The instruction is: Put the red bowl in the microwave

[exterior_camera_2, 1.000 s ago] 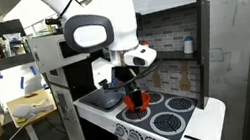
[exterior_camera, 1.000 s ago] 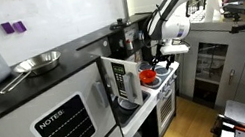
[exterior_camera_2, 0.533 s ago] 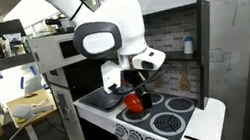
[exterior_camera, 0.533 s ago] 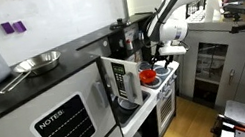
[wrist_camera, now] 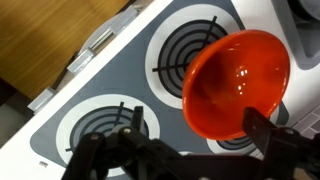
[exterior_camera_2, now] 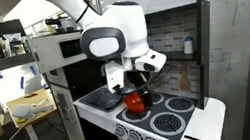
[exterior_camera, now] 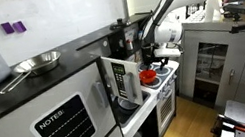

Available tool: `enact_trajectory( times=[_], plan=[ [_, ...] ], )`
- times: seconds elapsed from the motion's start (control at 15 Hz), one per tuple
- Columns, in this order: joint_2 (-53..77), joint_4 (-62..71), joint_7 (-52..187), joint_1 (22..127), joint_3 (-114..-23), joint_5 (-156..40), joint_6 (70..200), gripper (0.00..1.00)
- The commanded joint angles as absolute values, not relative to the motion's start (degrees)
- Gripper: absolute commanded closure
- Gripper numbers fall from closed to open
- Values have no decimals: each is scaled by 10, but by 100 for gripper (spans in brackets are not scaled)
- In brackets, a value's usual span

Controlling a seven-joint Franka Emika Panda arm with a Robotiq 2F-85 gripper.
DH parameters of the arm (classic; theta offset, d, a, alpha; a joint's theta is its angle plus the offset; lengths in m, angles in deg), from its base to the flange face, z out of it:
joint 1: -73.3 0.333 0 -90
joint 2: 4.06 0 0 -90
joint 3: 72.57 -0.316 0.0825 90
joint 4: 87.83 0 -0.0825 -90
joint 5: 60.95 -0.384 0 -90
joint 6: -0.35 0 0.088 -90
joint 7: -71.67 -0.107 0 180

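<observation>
Two dark fingers (wrist_camera: 268,135) are open above the red bowl (wrist_camera: 238,85), which is kinda tilted below the gripper (exterior_camera_2: 135,87) over the stove burners (wrist_camera: 100,125), just beside the microwave (exterior_camera: 119,79), whose door is swung open.

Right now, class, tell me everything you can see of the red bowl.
The red bowl is small, round and bright red, glossy like plastic, with a smooth, empty inside. It is tilted, its opening turned toward the wrist camera, over the grey toy stove top with its ringed burners. One dark finger of the gripper crosses its lower rim; it is not clamped.
</observation>
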State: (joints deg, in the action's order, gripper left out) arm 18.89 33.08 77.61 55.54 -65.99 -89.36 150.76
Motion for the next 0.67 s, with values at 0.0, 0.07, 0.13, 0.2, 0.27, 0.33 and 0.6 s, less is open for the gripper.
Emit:
enact_trajectory(
  times=[0.0,0.07,0.13,0.2,0.27,0.33,0.6],
  plan=[
    [204,313,790,534,-683,-914,1509,0],
    [206,312,791,532,-685,-915,1508,0],
    [208,311,791,531,-687,-916,1508,0],
    [210,310,791,529,-689,-917,1507,0],
    [212,309,792,527,-691,-919,1507,0],
    [213,310,793,525,-693,-920,1507,0],
    [214,311,793,523,-696,-923,1508,26]
  ],
)
